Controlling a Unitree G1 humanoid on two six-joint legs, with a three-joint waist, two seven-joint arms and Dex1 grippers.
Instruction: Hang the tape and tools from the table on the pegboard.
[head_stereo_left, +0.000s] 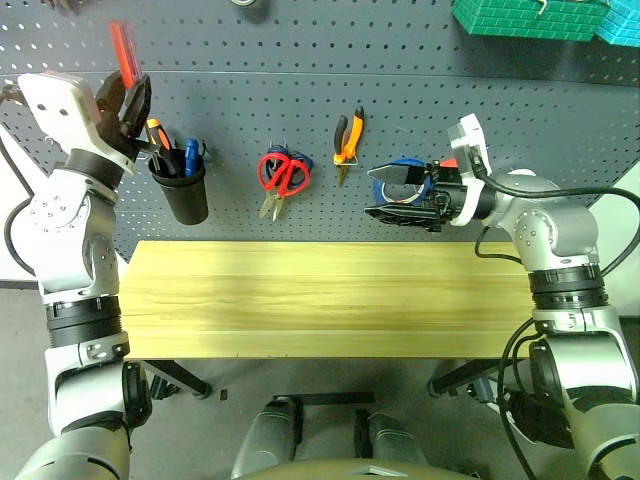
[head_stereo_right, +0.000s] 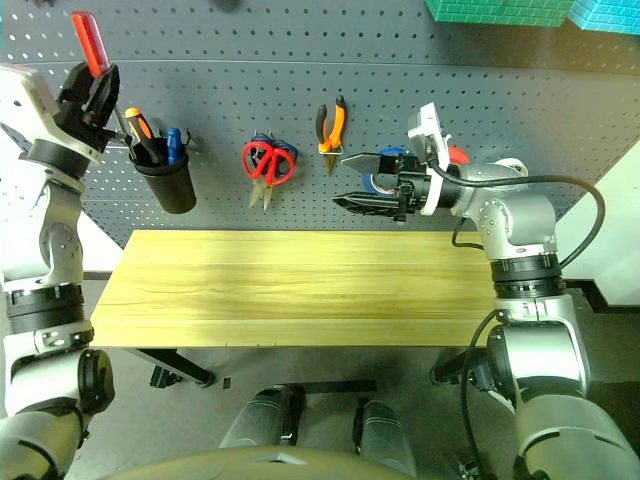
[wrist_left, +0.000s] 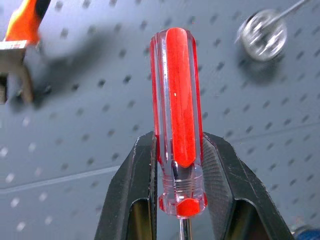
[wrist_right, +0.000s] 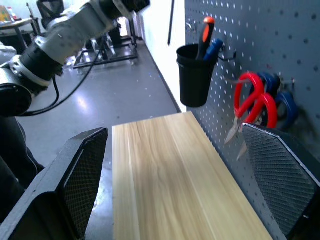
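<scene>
Head views, left gripper (head_stereo_left: 128, 105): raised before the pegboard (head_stereo_left: 420, 110) at its left end, jaws pinching the red-handled screwdriver (head_stereo_left: 124, 55), whose handle sticks up above the fingers.
Head views, black cup (head_stereo_left: 181, 186): hangs on the pegboard just beside the left gripper, holding an orange-and-black screwdriver (head_stereo_left: 156, 135) and a blue screwdriver (head_stereo_left: 190, 153).
Head views, red-handled scissors (head_stereo_left: 283, 176): hung on the pegboard with blades pointing down, overlapping blue-handled scissors (head_stereo_left: 300, 160) behind them.
Head views, pliers (head_stereo_left: 347, 138): orange-and-black handles, hung on a hook to the right of the scissors, nose downward.
Head views, right gripper (head_stereo_left: 400, 196): points sideways toward the pliers, jaws spread wide with nothing between them; a blue tape roll (head_stereo_left: 408, 180) hangs on the pegboard behind it.
Head views, surface (head_stereo_left: 320, 300): pale yellowish wood with visible grain.
Left wrist view, screwdriver: slim clear handle with a red core, fluted, upright between the two black fingers (wrist_left: 135, 185), which clamp its lower collar; the metal shaft leaves the frame below.
Right wrist view, fingers (wrist_right: 82, 170): textured pads well apart, framing the wood surface, the black cup and the red scissors.
</scene>
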